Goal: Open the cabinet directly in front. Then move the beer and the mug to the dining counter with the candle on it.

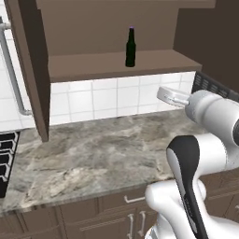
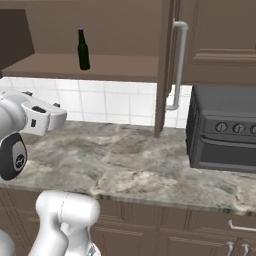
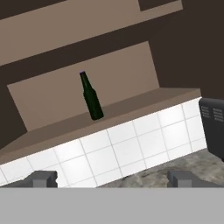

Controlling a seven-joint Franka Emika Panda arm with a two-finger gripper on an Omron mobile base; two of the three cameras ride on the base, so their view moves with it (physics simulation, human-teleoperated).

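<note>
On the left I am seeing the open door (image 1: 35, 70) of the cabinet (image 1: 112, 65), and the beer (image 1: 130, 47) is standing upright on its bottom shelf, alone, with its long axis vertical. The gripper (image 3: 111, 178) is hanging lower and to the right of the bottle, above the stone counter (image 1: 88, 158), its fingertips (image 3: 41, 178) wide apart and holding nothing. I am judging that the hand must rise and go forward-left to reach the bottle from the side.

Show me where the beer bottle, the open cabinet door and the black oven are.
beer bottle (image 1: 130, 49): left base view, body.
cabinet door (image 2: 162, 65): right base view, edge.
black oven (image 2: 222, 130): right base view, front.
</note>
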